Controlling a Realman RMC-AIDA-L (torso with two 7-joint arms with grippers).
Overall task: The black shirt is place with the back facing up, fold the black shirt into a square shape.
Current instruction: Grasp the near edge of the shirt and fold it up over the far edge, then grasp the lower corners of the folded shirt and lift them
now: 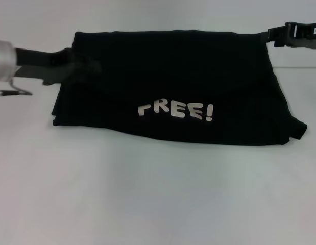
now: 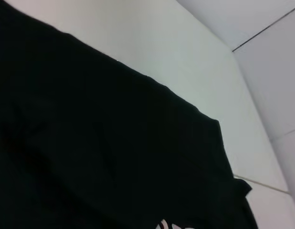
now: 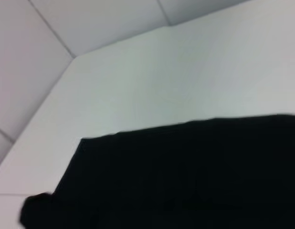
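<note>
Reaching in from the left, the left gripper (image 1: 89, 66) sits at the left edge of the black shirt (image 1: 173, 81); I cannot tell if it pinches. The shirt lies folded on the white table (image 1: 147, 194), white "FREE!" letters (image 1: 175, 110) showing. The right gripper (image 1: 272, 37) touches its far right corner; its claw is unclear too.

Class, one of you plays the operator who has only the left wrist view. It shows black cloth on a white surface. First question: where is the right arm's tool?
Observer: The right tool is at the far right corner of the black shirt.
Operator: And the left one?
Observer: The left tool is at the shirt's left edge, near its far corner.
Operator: What is the white sliver at my picture's edge?
Observer: White FREE! lettering, facing up near the shirt's front edge.
</note>
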